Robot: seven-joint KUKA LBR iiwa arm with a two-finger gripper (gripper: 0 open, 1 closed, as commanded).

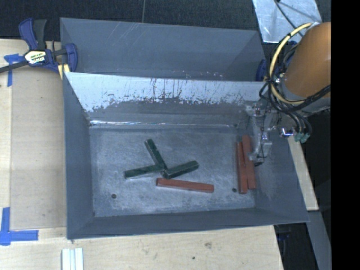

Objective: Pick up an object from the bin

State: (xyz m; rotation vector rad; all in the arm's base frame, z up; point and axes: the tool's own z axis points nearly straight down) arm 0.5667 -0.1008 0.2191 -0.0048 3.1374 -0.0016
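My gripper hangs low at the bin's right side, its fingertips just right of the upper end of a reddish-brown stick that lies lengthwise along the right wall. A second brown stick appears to lie close against it. Whether the fingertips touch the stick is unclear.
Near the floor's middle three dark green sticks meet in a Y shape, and a red-brown stick lies flat just below them. The arm with its orange cover and cables stands over the bin's right rim.
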